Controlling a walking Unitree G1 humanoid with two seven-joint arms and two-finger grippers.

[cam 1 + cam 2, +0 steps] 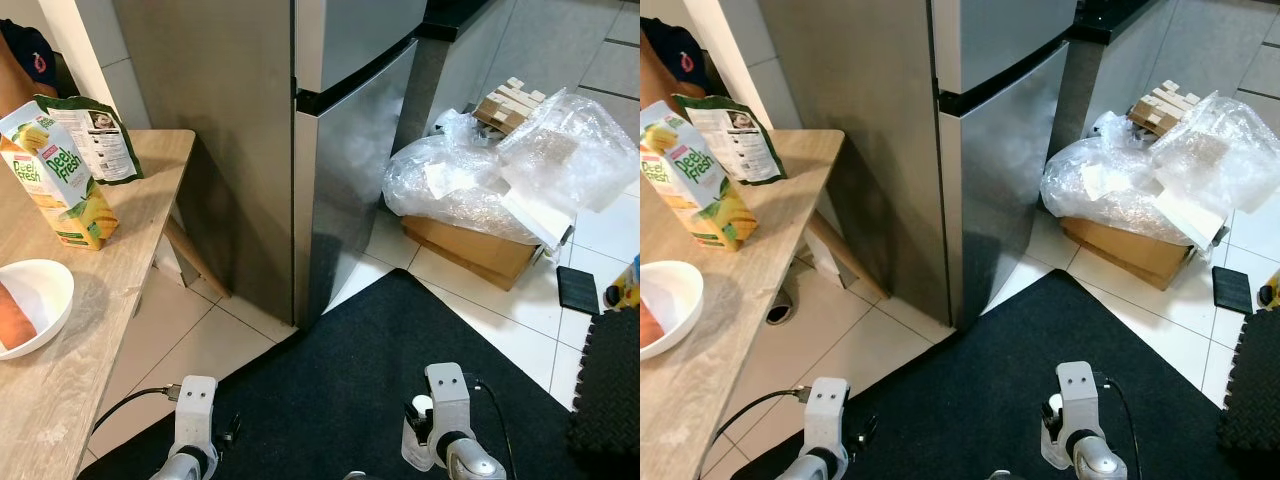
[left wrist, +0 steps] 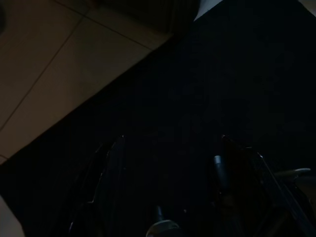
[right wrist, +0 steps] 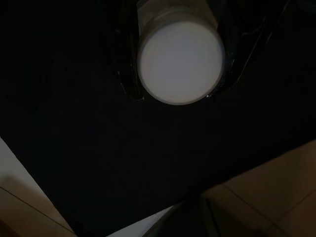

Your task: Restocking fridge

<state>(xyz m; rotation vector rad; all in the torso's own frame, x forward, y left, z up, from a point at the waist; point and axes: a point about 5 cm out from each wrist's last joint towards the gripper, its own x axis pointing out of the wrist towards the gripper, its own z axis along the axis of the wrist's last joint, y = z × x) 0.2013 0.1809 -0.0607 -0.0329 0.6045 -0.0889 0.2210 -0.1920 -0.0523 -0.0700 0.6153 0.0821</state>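
Standing on a black mat point(image 1: 400, 370) before a closed steel fridge point(image 1: 340, 150), doors shut. Right gripper point(image 3: 178, 54) low over the mat, fingers clamped on a white-capped container point(image 3: 180, 61) — round pale lid facing the wrist camera, one dark finger pressed against each side of it. Seen from the head only as a white glimpse by the right wrist point(image 1: 423, 405). Left gripper point(image 2: 170, 187) hanging low over the same mat, fingers spread wide with nothing between them; tiled floor point(image 2: 64, 74) just beyond its tips.

Up and to the left of the left gripper, a wooden table point(image 1: 130, 260) carrying a green-and-yellow juice carton point(image 1: 55, 175), a dark green packet point(image 1: 95, 140) leaning just behind it, and a white bowl point(image 1: 35, 300) with something orange inside. Well ahead and to the right of the right gripper — a cardboard box point(image 1: 475, 250) heaped with clear plastic wrap point(image 1: 500, 170), beside the fridge's corner.
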